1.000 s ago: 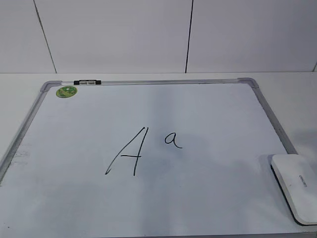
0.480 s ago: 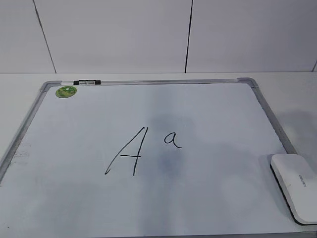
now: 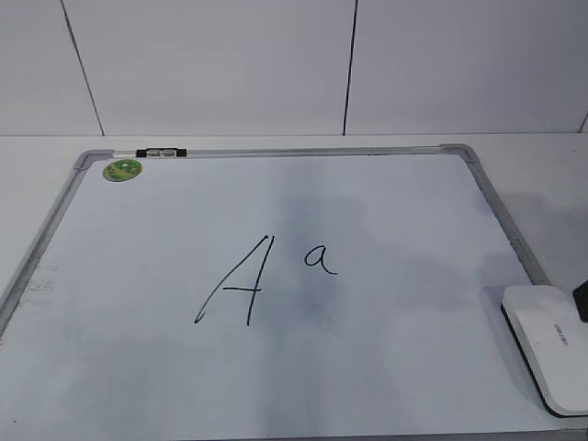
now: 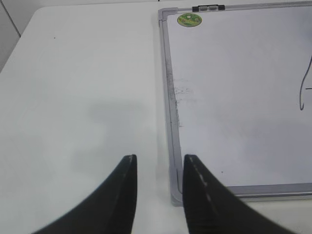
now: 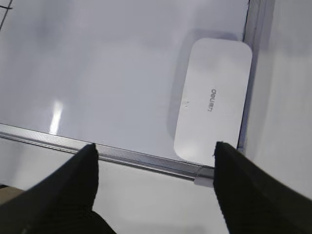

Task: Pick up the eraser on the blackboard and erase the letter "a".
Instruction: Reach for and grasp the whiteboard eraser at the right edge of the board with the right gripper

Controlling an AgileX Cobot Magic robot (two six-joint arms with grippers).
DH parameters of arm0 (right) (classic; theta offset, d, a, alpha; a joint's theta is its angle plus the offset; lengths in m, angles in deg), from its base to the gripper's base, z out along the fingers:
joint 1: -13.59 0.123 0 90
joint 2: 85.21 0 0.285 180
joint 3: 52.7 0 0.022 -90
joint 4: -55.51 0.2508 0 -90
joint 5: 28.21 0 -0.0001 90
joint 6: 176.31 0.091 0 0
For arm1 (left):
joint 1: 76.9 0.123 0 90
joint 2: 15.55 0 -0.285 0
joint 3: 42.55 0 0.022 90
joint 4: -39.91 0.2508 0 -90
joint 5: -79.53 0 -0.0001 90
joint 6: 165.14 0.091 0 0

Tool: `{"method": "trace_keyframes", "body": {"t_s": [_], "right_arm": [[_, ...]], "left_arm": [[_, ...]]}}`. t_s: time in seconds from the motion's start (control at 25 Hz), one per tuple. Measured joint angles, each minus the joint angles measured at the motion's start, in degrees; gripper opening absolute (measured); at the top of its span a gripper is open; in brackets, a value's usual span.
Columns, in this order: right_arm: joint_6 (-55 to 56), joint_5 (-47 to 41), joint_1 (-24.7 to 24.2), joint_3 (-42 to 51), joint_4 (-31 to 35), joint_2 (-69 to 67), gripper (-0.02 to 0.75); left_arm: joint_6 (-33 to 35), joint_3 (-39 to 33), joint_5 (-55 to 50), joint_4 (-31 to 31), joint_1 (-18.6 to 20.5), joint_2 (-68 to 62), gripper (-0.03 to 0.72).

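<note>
The blackboard (image 3: 138, 367) is a white dry-erase board with a grey frame, lying flat on the table. A small handwritten letter "a" (image 3: 321, 259) sits right of a large capital "A" (image 3: 237, 283). The white eraser (image 3: 548, 344) lies on the board's front right corner; it also shows in the right wrist view (image 5: 213, 97). My right gripper (image 5: 155, 148) is open wide, above the board's front edge, short of the eraser; its tip shows in the exterior view (image 3: 582, 300). My left gripper (image 4: 160, 160) is open and empty by the board's left front corner (image 4: 176, 197).
A round green sticker (image 3: 122, 169) and a small black marker clip (image 3: 161, 152) sit at the board's far left corner. White table (image 4: 78, 97) lies left of the board. A white wall with dark seams stands behind.
A dark tip of my right gripper has come into the exterior view at the right edge, beside the eraser. The board, the letters and the eraser have not moved.
</note>
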Motion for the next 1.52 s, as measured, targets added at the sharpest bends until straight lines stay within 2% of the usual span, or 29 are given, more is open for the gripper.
{"method": "trace_keyframes", "body": {"t_s": [0.76,0.84,0.92,1.0,1.52], "right_arm": [[9.5,1.5,0.2,-0.1,-5.4,-16.5,0.557],[9.7,1.5,0.2,-0.2,-6.0,-16.6,0.585],[9.7,1.7,0.2,-0.3,-6.7,-16.6,0.646],[9.7,1.7,0.2,-0.4,-7.4,-16.6,0.665],[10.9,4.3,0.2,-0.6,-9.0,-25.3,0.679]], "left_arm": [[0.0,0.0,0.0,0.0,0.0,0.0,0.244],[0.0,0.0,0.0,0.0,0.0,0.0,0.244],[0.0,0.0,0.0,0.0,0.0,0.0,0.244],[0.0,0.0,0.0,0.0,0.0,0.0,0.245],[0.0,0.0,0.0,0.0,0.0,0.0,0.244]]}}
